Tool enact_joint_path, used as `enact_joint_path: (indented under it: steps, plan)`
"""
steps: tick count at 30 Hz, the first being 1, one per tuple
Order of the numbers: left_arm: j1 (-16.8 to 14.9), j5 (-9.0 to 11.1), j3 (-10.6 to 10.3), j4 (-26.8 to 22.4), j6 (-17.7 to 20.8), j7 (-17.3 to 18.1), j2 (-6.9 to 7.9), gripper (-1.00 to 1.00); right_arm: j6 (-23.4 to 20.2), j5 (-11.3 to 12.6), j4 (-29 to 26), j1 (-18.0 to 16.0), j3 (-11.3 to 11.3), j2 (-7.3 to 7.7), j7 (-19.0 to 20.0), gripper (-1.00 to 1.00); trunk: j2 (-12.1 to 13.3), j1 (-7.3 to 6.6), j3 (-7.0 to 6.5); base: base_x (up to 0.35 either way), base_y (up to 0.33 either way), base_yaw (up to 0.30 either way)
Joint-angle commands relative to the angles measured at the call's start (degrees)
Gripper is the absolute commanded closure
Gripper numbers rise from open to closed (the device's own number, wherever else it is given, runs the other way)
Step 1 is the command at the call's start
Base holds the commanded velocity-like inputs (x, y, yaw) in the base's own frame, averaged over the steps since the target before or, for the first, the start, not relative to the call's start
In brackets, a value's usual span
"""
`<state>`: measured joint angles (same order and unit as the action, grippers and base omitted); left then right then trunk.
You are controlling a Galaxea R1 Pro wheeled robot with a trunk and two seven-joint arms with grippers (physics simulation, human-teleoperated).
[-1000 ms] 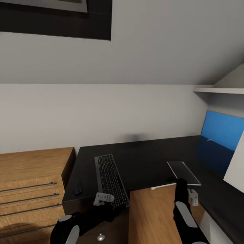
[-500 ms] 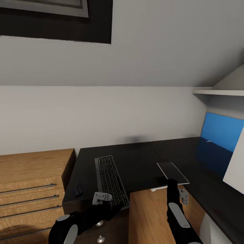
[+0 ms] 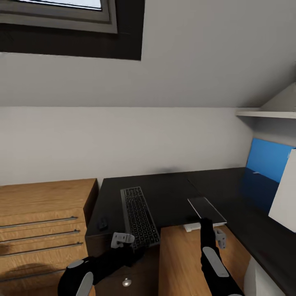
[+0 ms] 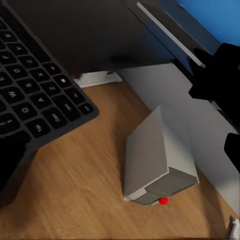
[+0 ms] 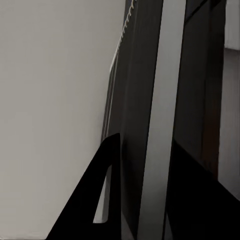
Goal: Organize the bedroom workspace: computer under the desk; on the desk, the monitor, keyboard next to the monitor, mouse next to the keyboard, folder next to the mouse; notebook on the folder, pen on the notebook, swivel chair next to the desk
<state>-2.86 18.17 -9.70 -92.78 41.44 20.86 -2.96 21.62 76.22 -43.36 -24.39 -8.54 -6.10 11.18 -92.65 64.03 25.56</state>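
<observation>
My right gripper meets the near edge of the flat notebook on the bench. The keyboard lies just beyond my left gripper.

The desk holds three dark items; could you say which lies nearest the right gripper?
The notebook, right at the right gripper; the keyboard and mouse lie farther left.
</observation>
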Motion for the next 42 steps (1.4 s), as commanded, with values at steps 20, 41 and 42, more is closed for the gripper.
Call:
enact_joint_path:
  steps: [20, 41, 42]
  plan:
    - [0.0, 0.2, 8.8, 0.0, 0.1, 0.1, 0.09, -1.0, -9.4, 0.8, 0.0, 0.0, 2.4, -0.01, 0.9, 1.0, 0.0, -0.04, 0.03, -0.074, 0.0, 0.003]
    - [0.0, 2.0, 18.2, 0.0, 0.0, -0.1, 0.14, -1.0, -9.2, 0.9, 1.1, 0.0, 2.0, 0.09, 0.7, 1.0, -1.2, 0.62, 0.02, 0.062, 0.0, 0.068]
    - [0.0, 2.3, 18.3, 0.0, 0.0, -0.1, 0.14, -1.0, -9.3, 0.9, 1.1, 0.0, 2.0, 0.1, 0.8, 1.0, -1.6, 0.84, 0.2, 0.0, 0.0, 0.012]
